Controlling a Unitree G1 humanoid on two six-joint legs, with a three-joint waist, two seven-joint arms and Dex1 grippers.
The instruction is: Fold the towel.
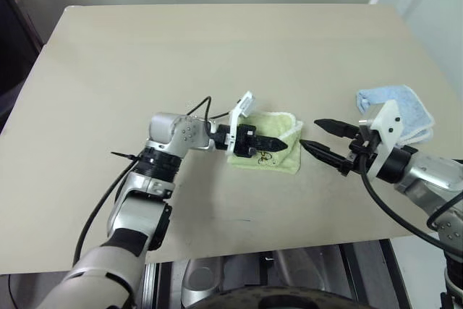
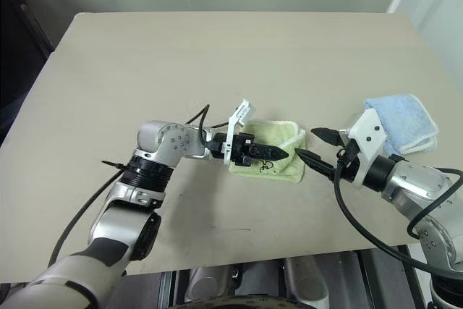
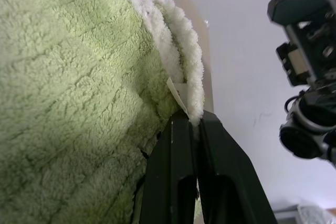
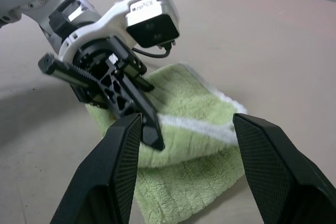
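The towel [image 1: 271, 151] lies folded into a small thick pad at the middle of the worktop [image 1: 217, 63], layered edges toward the robot's right. The left gripper [image 1: 278, 145] reaches across it from the left, pinched nearly shut on the white edging at the right edge. The right gripper [image 1: 317, 137] waits just beside that edge, fingers spread and empty, pointing at it. The cloth is light green terry with white trim, a small dark mark showing near the front. A blue towel [image 1: 401, 106] sits well apart.
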